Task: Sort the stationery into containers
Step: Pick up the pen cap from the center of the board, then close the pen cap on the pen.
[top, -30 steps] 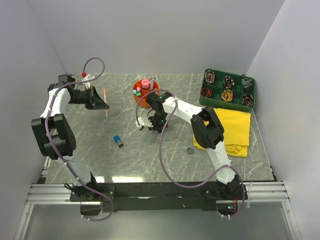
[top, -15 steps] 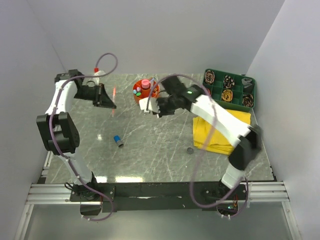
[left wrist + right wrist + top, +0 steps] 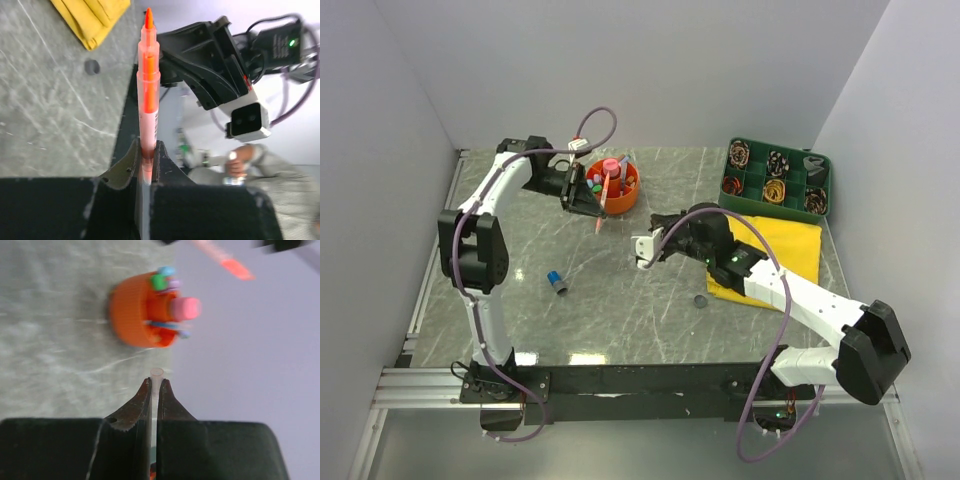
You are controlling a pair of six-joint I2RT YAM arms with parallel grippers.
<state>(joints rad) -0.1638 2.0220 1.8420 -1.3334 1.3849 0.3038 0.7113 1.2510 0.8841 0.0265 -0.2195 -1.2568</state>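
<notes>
As seen from above, left to right: blue cap [image 3: 556,282] lying on table [image 3: 620,300]; left fingers [image 3: 146,150] clenched on orange marker [image 3: 148,75] by orange organiser [image 3: 626,199]; right fingers [image 3: 155,385] clamped on thin pale tube [image 3: 156,374]; dark disc [image 3: 700,300] near yellow cloth [image 3: 790,260]; green tray [image 3: 780,146] far right.

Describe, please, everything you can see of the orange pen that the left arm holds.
The orange pen is slim, made of see-through orange plastic. It has a paler lower barrel with small print and a pointed, uncapped orange tip. The left gripper is shut on it near the pale end, and nothing else touches it. Seen from above, it hangs tilted beside the near left rim of the orange organiser.
</notes>
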